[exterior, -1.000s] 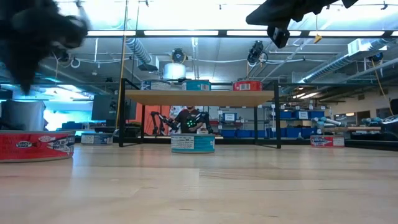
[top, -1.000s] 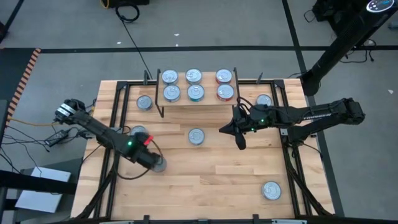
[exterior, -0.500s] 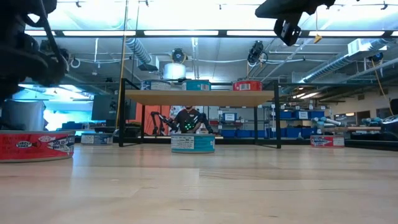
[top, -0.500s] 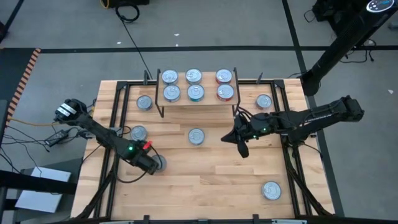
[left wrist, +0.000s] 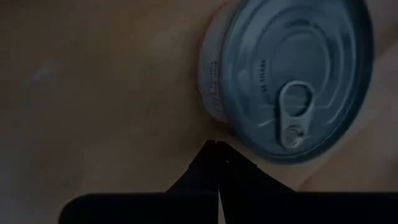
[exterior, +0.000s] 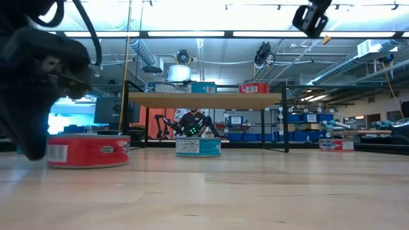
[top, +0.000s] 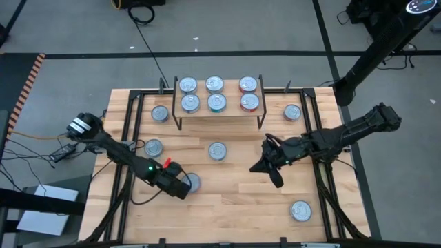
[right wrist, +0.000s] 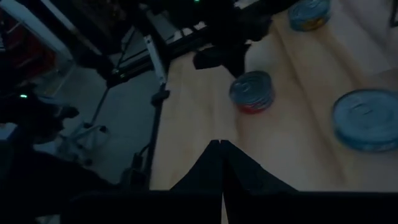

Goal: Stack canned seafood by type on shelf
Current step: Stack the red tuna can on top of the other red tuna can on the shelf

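Red-labelled can (top: 191, 182) sits on the tabletop (top: 234, 200) in the lower left of the high view, upright, pull-tab top showing. In the low view it stands at left (exterior: 88, 151), just beside a dark bulk I take for my left arm. In the left wrist view the same can (left wrist: 289, 74) fills the upper right, with the closed fingertips (left wrist: 211, 163) right at its rim; I cannot tell whether they touch it

Left gripper (top: 180, 186): jaws fully closed, nothing between them, low on the table next to that can

Shelf (top: 217, 110) is at the top centre of the high view with six cans on its board, two rows of three: the right pair (top: 249, 93) shows red sides, the middle pair (top: 216, 93) teal. In the low view the shelf (exterior: 204, 100) stands at centre

Loose cans on the table, high view: one left of the shelf (top: 160, 114), one right of it (top: 292, 111), one at centre (top: 217, 151), one at left (top: 153, 147), one at lower right (top: 300, 211)

Right gripper (top: 274, 173): right of centre in the high view, jaws closed and empty, well apart from every can. In the low view it hangs at the top right (exterior: 311, 19), clear above the table. Its wrist view shows its shut fingertips (right wrist: 219, 152) at the bottom
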### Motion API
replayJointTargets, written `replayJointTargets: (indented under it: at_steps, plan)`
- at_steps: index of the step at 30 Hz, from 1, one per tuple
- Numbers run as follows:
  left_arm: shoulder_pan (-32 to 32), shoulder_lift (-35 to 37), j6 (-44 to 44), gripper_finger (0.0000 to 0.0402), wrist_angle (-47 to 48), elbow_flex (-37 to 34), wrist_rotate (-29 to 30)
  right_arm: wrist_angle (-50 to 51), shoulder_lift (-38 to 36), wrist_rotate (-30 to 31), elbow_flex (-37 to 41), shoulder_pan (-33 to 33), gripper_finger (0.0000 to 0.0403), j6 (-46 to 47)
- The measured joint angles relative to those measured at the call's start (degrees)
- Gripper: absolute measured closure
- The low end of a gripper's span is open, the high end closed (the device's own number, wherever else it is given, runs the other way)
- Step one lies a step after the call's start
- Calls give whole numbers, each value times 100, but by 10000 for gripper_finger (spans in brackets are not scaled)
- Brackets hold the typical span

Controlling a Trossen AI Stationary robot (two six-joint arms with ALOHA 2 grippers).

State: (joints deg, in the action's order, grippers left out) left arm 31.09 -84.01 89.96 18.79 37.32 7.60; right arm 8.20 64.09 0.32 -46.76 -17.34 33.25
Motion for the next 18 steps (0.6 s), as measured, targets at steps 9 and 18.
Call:
replayJointTargets:
  at_steps: [9,18]
  plan:
    - [-97,-705,-434,402,-1332,15,-79,706,-159,8,-2,-709,398,816]
    - [-478,-800,-1400,402,-1640,292,71,618,-148,356,-2,-1137,397,774]
